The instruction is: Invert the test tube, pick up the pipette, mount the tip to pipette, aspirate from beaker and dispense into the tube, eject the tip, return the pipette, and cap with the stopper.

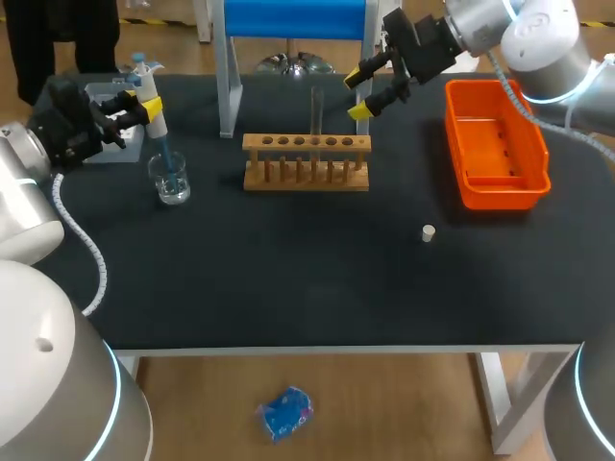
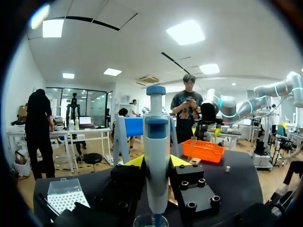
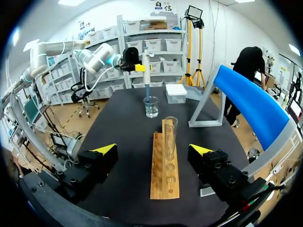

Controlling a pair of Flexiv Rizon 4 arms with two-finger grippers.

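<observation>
My left gripper (image 1: 146, 108) is shut on the white and blue pipette (image 1: 152, 101), held upright at the table's left. The pipette's blue tip dips into the glass beaker (image 1: 170, 179). In the left wrist view the pipette (image 2: 156, 156) stands between the yellow fingertips (image 2: 135, 161), over the beaker's rim (image 2: 150, 220). A clear test tube (image 1: 315, 113) stands upright in the wooden rack (image 1: 306, 161). My right gripper (image 1: 358, 94) hangs open just behind the rack's right end; the tube (image 3: 170, 135) is ahead of its open fingers (image 3: 105, 149). The small white stopper (image 1: 429, 232) lies on the mat.
An orange bin (image 1: 478, 182) sits at the right. A clear tip box (image 2: 64, 193) stands beside my left gripper at the back left. A blue-topped stand (image 1: 293, 19) rises behind the rack.
</observation>
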